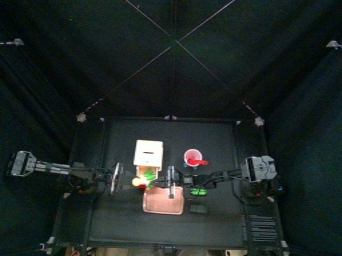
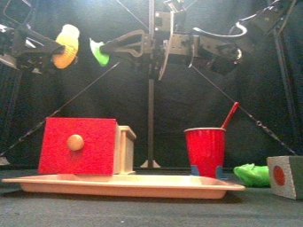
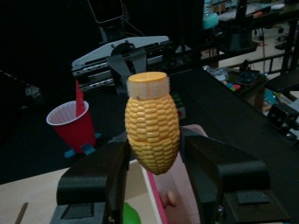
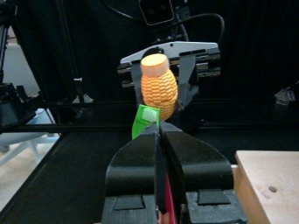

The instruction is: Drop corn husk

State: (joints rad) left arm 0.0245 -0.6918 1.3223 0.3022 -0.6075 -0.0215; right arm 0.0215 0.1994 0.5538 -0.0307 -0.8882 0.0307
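Note:
My left gripper (image 3: 156, 153) is shut on a yellow corn cob (image 3: 153, 118) and holds it high above the table; the cob also shows in the front view (image 2: 66, 46). My right gripper (image 4: 159, 144) is shut on a green corn husk (image 4: 143, 121) right beside the cob (image 4: 159, 86). In the front view the husk (image 2: 101, 51) hangs just right of the cob, with the right gripper (image 2: 128, 44) behind it. In the top view both grippers meet over the tray's (image 1: 150, 208) left end, left gripper (image 1: 134, 182) and right gripper (image 1: 168, 183).
A pink tray (image 2: 119, 185) lies in front of a red box with a wooden knob (image 2: 80, 146) and a red cup with a straw (image 2: 205, 151). A green object (image 2: 251, 173) and a grey cube with a red dot (image 2: 285, 176) lie right of the tray.

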